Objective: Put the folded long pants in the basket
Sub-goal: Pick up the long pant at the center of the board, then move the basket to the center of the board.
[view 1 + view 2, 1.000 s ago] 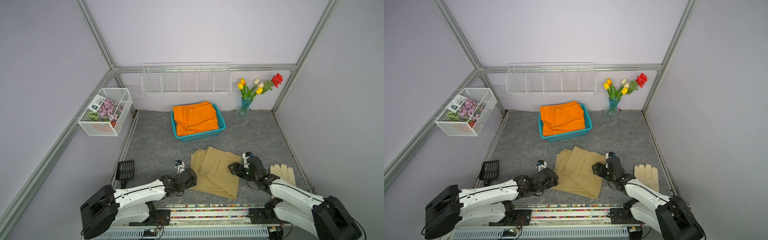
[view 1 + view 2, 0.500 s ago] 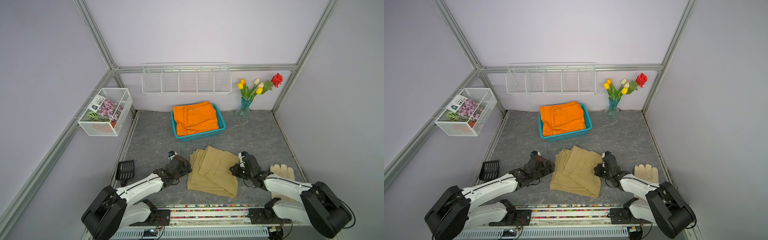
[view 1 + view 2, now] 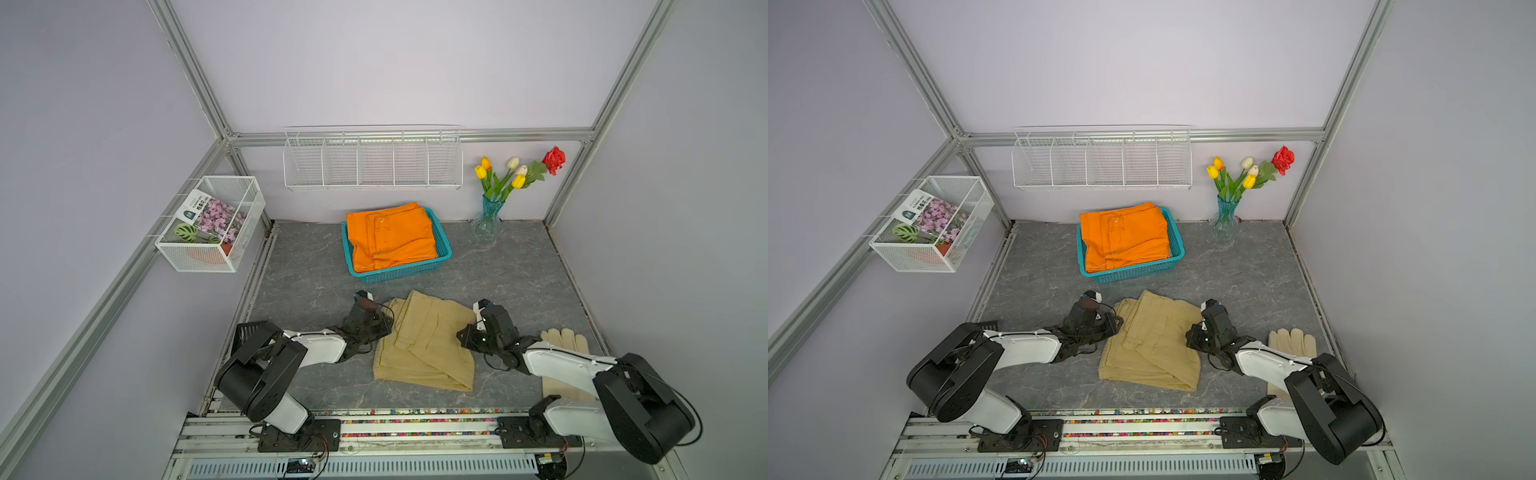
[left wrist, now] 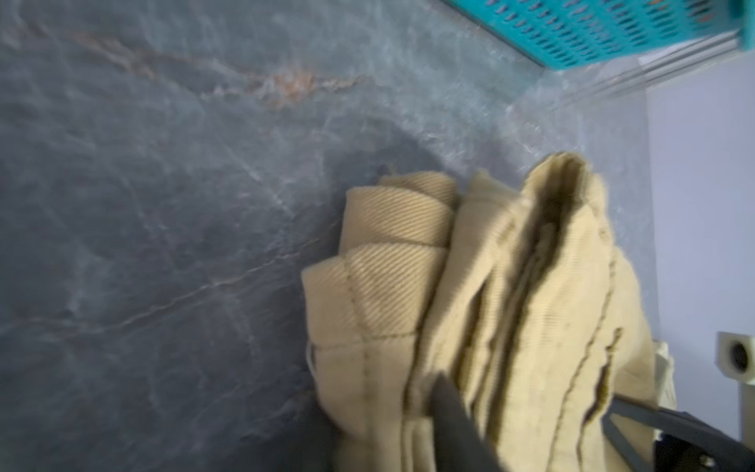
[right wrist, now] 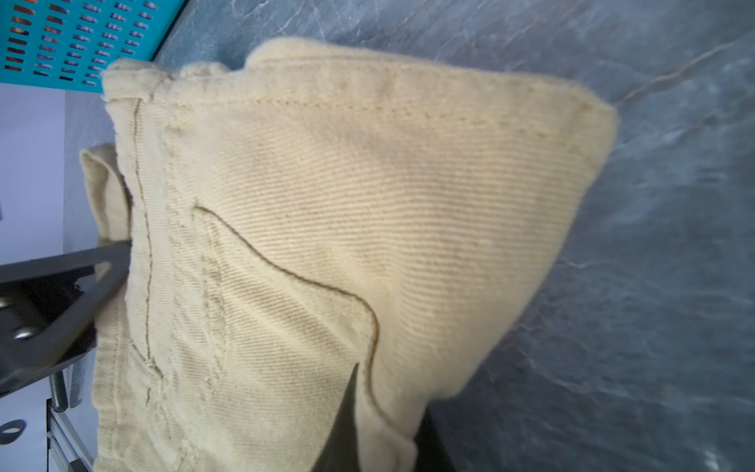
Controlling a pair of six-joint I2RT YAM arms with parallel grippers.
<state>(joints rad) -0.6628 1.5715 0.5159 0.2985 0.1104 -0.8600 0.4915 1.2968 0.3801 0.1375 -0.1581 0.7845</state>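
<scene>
- The left gripper (image 3: 384,328) is clamped on the left edge of the flat, folded khaki long pants (image 3: 424,345). In the left wrist view its dark fingers (image 4: 449,412) pinch the stacked cloth layers between them.
- The right gripper (image 3: 462,337) is closed tight on the opposite, right edge of the same bundle. The right wrist view shows the cloth bunched between its two fingers.
- The khaki long pants lie on the grey marbled tabletop (image 3: 519,270), just in front of the rectangular turquoise plastic basket (image 3: 399,275) on the robot's side. A narrow strip of table shows between the two.
- Both arms reach in low from the front rail, one on each side of the bundle.
- The folded orange long pants (image 3: 390,237) lie inside the basket and fill it, with the far corner riding over the rear rim.
- A pale cream glove (image 3: 565,336) lies on the table right of the basket and nearer the robot, partly under the right arm.
- A clear glass vase of tulips and a red rose (image 3: 486,224) stands right of the basket, by the back wall.
- A white wire shelf (image 3: 374,162) hangs on the wall above the basket.
</scene>
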